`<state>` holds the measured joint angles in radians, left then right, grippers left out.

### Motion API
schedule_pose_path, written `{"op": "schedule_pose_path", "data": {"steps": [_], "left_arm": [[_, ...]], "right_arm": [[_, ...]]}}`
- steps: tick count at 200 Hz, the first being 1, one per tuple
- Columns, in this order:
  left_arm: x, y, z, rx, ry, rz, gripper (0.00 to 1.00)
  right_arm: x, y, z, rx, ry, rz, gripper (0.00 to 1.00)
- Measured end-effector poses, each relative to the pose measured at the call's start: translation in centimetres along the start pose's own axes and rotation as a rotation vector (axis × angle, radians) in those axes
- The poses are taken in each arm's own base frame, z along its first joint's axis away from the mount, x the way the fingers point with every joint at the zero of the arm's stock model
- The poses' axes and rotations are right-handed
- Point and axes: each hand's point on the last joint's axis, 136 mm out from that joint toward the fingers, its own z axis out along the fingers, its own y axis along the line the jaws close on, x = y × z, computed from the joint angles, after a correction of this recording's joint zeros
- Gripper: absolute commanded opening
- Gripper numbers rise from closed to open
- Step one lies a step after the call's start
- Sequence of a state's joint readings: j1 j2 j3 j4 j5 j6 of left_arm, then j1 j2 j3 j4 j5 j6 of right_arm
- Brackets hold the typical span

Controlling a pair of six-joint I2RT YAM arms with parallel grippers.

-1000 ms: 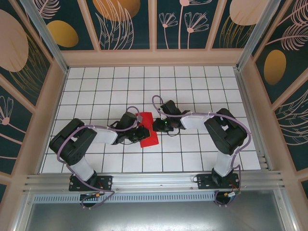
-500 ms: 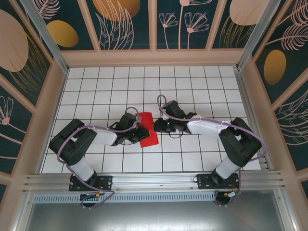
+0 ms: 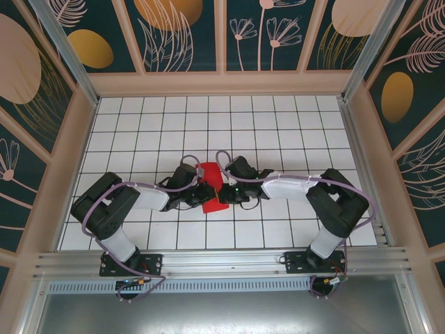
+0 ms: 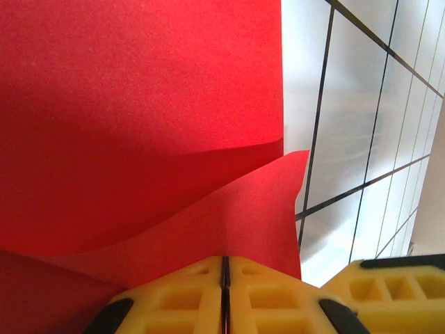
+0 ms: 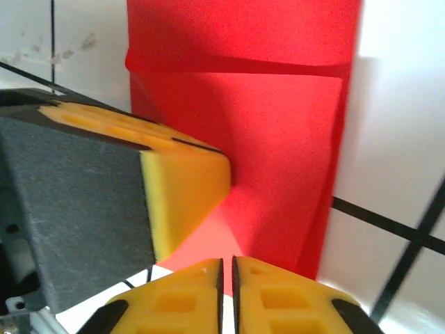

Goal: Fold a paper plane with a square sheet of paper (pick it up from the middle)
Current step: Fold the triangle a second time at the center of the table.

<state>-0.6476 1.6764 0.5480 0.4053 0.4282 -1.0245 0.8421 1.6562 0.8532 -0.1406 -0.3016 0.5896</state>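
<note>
White-tiled counter (image 3: 139, 132) from above: the right tool (image 3: 225, 195), having slid left, is now meeting the square sheet of paper (image 3: 211, 174) at centre, opposite the unmoved left tool (image 3: 204, 193). At the left wrist, closed pads (image 4: 181, 296) are pinching a raised red flap; at the right wrist, pads (image 5: 278, 296) are nearly touching at the sheet's edge, and I cannot tell if they are gripping it.
</note>
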Motion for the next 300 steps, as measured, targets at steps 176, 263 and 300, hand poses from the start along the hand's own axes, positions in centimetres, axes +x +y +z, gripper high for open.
{"op": "schedule_pose_path", "data": {"steps": [176, 263, 300], "left_arm": [[-0.2, 0.1, 0.0, -0.003, -0.011, -0.046, 0.12], [-0.2, 0.0, -0.1, -0.002, -0.013, -0.045, 0.14], [-0.2, -0.1, -0.4, 0.002, -0.024, -0.028, 0.19]], "right_arm": [[0.3, -1.8, 0.2, 0.015, 0.029, -0.059, 0.24], [0.2, -1.7, 0.8, -0.073, 0.061, -0.037, 0.13], [0.2, -2.1, 1.2, -0.105, 0.078, -0.019, 0.1]]}}
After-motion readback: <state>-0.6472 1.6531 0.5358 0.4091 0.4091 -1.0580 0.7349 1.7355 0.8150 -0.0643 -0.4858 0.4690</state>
